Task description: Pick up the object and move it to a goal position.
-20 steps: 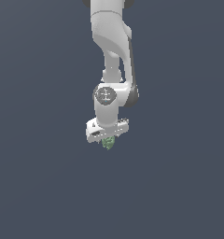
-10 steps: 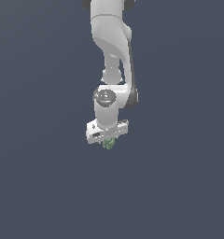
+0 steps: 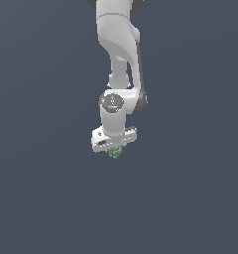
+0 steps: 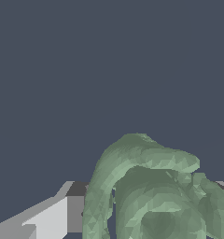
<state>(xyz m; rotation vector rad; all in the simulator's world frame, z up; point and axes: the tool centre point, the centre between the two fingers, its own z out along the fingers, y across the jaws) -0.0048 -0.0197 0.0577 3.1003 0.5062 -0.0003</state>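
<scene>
The object point(image 3: 115, 152) is a small mottled green, lumpy thing that pokes out just below the white gripper point(image 3: 114, 149) in the exterior view. The gripper hangs from the white arm point(image 3: 117, 44), points down and is shut on the object. In the wrist view the object point(image 4: 151, 196) fills the near part of the picture, a bumpy green mass, with one grey and white finger point(image 4: 62, 212) beside it. The other finger is mostly hidden behind the object.
A plain dark grey-blue surface point(image 3: 41, 198) fills the rest of both views. No other object or marker shows in either view.
The arm and gripper have moved slightly, with the green object now held between the fingers. The fingers have closed on the object.
</scene>
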